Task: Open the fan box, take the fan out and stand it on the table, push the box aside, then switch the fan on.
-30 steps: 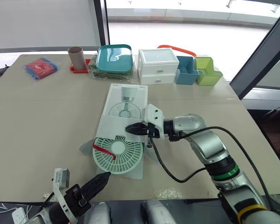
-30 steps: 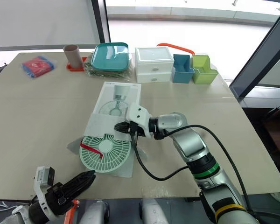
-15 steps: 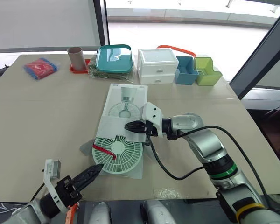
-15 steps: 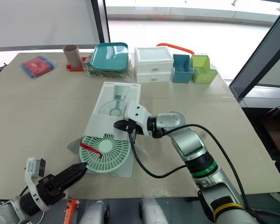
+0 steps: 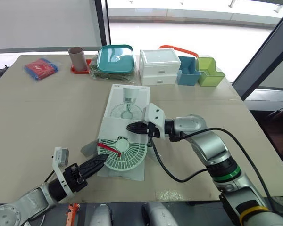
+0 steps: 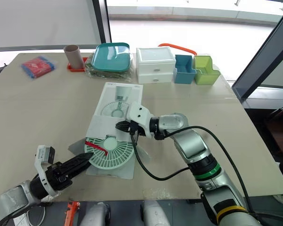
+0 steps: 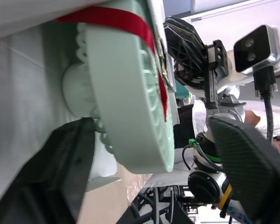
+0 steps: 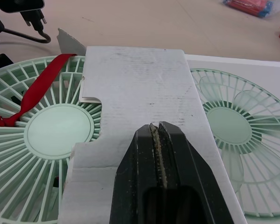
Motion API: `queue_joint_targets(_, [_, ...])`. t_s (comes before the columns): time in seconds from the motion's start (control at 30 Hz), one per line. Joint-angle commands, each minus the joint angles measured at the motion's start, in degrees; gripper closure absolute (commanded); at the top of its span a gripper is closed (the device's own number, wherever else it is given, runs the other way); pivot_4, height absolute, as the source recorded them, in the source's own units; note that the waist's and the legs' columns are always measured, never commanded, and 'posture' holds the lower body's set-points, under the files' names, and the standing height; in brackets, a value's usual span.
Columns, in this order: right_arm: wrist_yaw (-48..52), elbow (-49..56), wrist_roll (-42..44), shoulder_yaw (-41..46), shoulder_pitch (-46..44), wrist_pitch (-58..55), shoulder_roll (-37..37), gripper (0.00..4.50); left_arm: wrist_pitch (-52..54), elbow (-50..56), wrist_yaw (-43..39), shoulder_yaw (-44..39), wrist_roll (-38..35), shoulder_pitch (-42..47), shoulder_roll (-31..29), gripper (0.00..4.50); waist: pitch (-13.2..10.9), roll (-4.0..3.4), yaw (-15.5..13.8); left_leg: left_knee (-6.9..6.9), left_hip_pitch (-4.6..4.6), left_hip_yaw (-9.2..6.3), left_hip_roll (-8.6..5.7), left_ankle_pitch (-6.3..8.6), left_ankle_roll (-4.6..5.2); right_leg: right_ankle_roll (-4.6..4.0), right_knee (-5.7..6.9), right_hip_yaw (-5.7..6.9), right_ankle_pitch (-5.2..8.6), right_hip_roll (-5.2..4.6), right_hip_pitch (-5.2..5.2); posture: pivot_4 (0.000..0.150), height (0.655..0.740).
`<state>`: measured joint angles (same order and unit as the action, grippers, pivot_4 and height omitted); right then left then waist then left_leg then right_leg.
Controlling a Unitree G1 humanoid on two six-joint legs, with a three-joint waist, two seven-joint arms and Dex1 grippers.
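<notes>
Here the left gripper (image 5: 100, 161) lies low at the near left of the worktop (image 5: 47, 108). Its jaws are apart and set to either side of the near rim of the fan (image 5: 125, 153). In the left wrist view one finger sits behind the grille and the other out in front; whether either presses on it cannot be told. The fan lies flat, partly out of the near end of the box (image 5: 127, 101), with a red strap (image 5: 108, 148) across its grille. Just right of it, the right gripper (image 5: 132, 127) has its jaws shut on nothing, their tips over the middle of the flap (image 8: 140, 93), which lies over the far part of the fan. The box itself lies flat and runs away toward the back of the worktop.

As a judgement, the box is open and the taking-out is under way but not finished, since the fan is not yet clear of the flap. Left to do: draw the fan free, stand it upright, push the box aside, and switch the fan on.
</notes>
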<state>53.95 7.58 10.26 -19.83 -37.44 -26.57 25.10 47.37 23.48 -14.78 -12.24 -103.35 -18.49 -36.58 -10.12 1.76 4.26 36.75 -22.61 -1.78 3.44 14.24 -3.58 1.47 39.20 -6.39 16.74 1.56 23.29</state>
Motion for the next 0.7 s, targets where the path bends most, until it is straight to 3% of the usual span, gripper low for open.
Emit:
queue_joint_targets(0.03, [-0.2,0.8,-0.6,0.3,0.4,-0.1,0.5,4.50,-0.1,2.2,-0.1,-1.6,-0.7,-2.0,0.8,1.81,0.0,0.00,0.0,0.00,0.00,0.01,0.00,0.00,0.00,0.00,0.00,0.00,0.00,-0.01,0.00,0.150,0.7400])
queue_joint_targets(0.1, [-0.3,0.7,-0.6,0.2,0.4,0.0,0.4,4.50,-0.2,2.5,0.1,-1.6,-0.5,-2.5,1.1,2.27,0.0,0.00,0.0,0.00,0.00,0.01,0.00,0.00,0.00,0.00,0.00,-0.01,0.00,-0.01,0.00,0.150,0.7400])
queue_joint_targets(0.2, [-0.2,0.7,-0.5,0.0,0.4,0.1,0.3,4.50,-0.7,2.9,0.4,-1.7,-1.1,-2.8,2.2,3.37,0.0,0.00,0.0,0.01,0.00,0.00,-0.01,-0.01,-0.01,0.00,0.00,0.00,0.00,-0.02,-0.02,0.150,0.7400])
queue_joint_targets(0.7, [-0.1,0.3,-0.6,-0.2,0.3,0.6,0.1,4.50,1.0,6.4,-0.9,-3.3,-1.4,-8.4,1.5,3.46,0.0,0.00,0.0,0.00,0.00,0.00,0.00,-0.01,-0.01,0.00,0.00,0.00,0.00,-0.01,-0.01,0.150,0.7400])
